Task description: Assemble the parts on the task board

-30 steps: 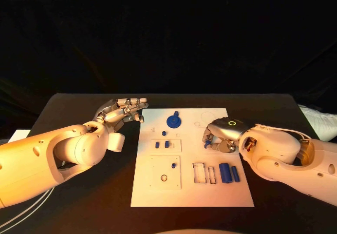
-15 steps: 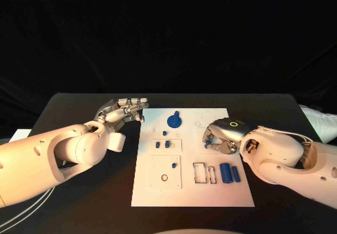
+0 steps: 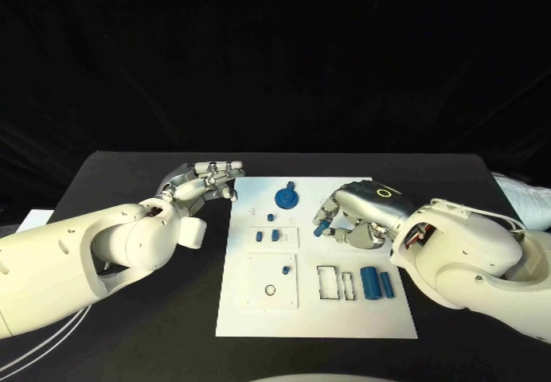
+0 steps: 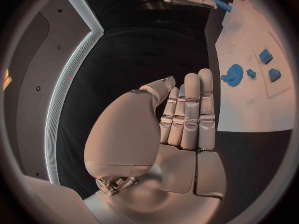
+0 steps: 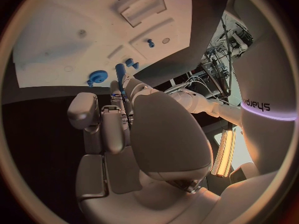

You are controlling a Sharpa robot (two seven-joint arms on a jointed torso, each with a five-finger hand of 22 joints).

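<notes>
The white task board (image 3: 310, 310) lies mid-table. My right hand (image 3: 353, 213) hovers over the board's far right part and pinches a slim blue peg (image 3: 322, 228) in its fingertips; the peg (image 5: 120, 74) sticks out past the fingers toward the board (image 5: 69, 30). A blue gear (image 3: 286, 196) sits near the board's far edge. Two small blue blocks (image 3: 269, 235) stand in a frame left of the peg. Two blue cylinders (image 3: 377, 283) lie at the right. My left hand (image 3: 205, 181) floats by the board's far left corner, its fingers (image 4: 190, 109) straight and holding nothing.
A small blue pin (image 3: 269, 216) stands below the gear, and another small blue piece (image 3: 283, 271) sits on the square plate (image 3: 271, 282). Two empty rectangular slots (image 3: 334, 283) lie beside the cylinders. Black table (image 3: 150, 318) surrounds the board.
My right hand has shifted a little left and toward the far edge over the board, turning so the blue peg now sticks out at its left. The left hand has stayed put.
</notes>
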